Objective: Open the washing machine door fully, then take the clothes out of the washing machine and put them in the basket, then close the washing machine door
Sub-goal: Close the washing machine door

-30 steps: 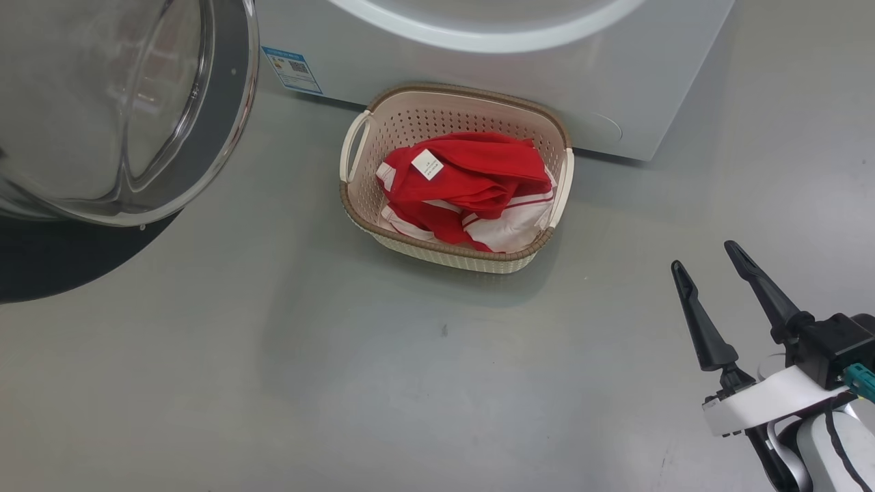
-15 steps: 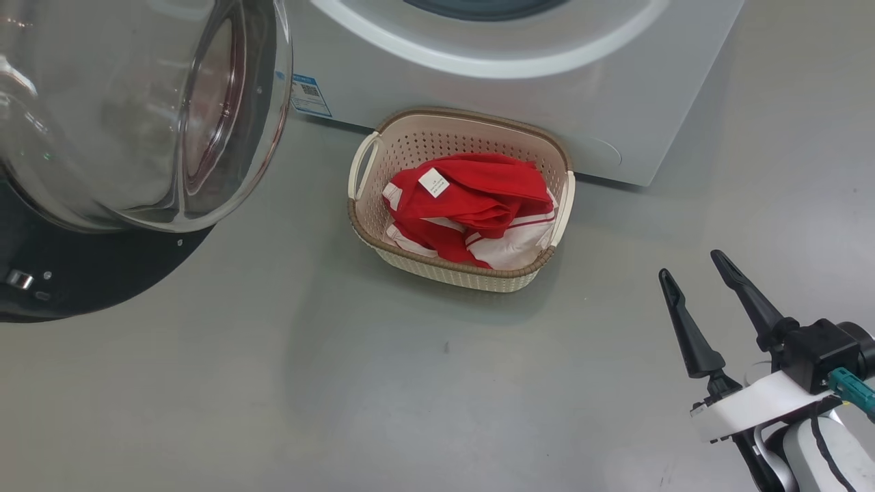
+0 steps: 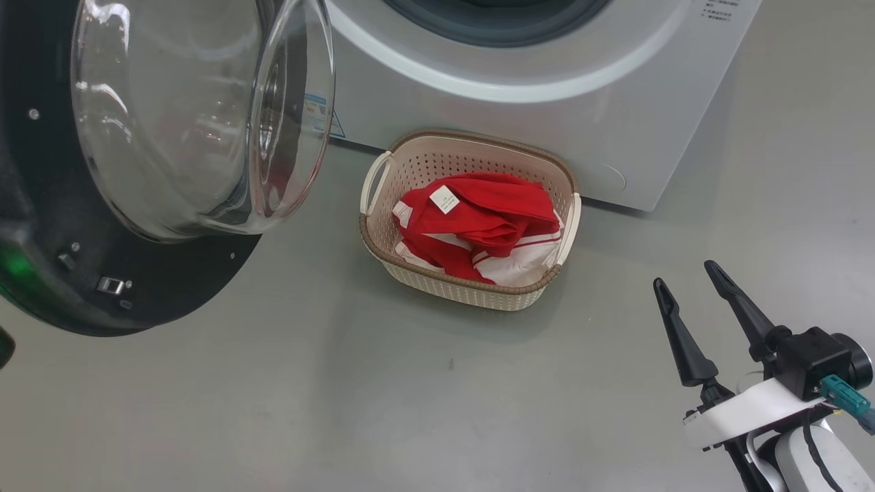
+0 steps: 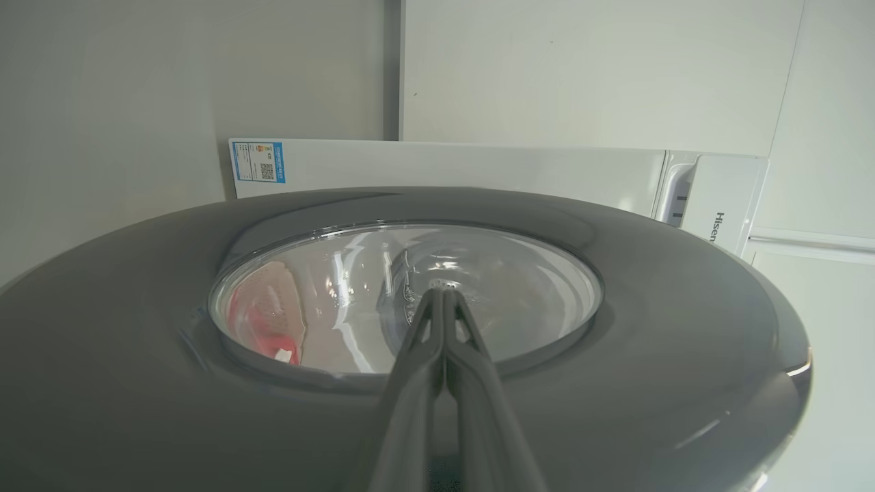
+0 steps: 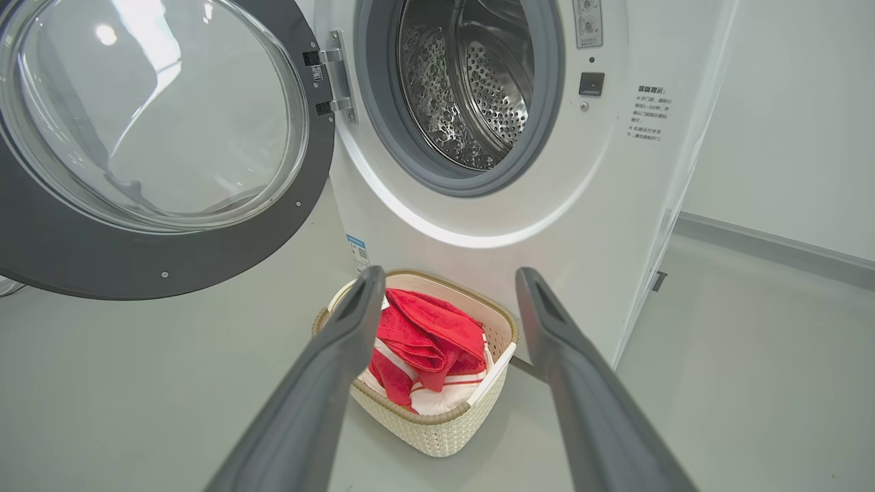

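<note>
Red white-striped clothes lie in the cream perforated basket; my left gripper, clenched empty, faces the round glossy black-rimmed glass door, right gripper spread idle: pinched tips may skid off the curved rim.

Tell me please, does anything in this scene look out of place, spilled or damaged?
Nothing stands out. The clothes lie inside the basket, which stands upright on the floor in front of the washing machine. The washing machine door is open and looks intact, and what shows of the drum is empty.
</note>
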### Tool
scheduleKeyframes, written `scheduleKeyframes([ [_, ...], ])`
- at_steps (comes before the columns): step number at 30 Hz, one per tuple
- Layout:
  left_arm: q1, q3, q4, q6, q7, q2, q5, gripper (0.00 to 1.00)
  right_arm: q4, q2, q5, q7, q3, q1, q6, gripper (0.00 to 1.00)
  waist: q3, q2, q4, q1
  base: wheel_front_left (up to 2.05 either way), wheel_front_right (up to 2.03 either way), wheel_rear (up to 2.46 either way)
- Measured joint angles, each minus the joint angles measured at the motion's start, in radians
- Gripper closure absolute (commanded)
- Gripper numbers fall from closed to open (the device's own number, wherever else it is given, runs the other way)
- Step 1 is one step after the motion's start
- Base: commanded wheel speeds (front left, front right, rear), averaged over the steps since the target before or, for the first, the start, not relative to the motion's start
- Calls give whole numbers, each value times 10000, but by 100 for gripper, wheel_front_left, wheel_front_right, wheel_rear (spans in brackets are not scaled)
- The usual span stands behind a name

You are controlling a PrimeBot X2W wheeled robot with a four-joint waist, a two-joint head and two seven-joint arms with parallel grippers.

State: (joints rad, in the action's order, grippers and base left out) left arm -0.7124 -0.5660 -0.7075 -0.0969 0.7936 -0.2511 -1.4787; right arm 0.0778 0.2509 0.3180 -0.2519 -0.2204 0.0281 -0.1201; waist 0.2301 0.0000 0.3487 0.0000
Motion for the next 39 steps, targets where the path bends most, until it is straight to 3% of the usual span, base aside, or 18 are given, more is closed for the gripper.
scheduleKeyframes([
  [23, 1420, 863, 2050, 136, 686, 1628, -63, 100, 123, -290, 58, -2, -25, -167, 10, 0, -522, 0, 146, 0, 0, 0, 0],
  [33, 2214, 759, 2964, 255, 33, 1559, 395, 100, 119, -334, 58, -2, 102, -288, 86, 0, -541, 0, 180, 0, 0, 0, 0],
  [39, 2996, 1124, 3586, 984, -644, 1037, 1816, 100, 115, -376, 58, -2, 188, -375, 88, 0, -635, 0, 284, 0, 0, 0, 0],
])
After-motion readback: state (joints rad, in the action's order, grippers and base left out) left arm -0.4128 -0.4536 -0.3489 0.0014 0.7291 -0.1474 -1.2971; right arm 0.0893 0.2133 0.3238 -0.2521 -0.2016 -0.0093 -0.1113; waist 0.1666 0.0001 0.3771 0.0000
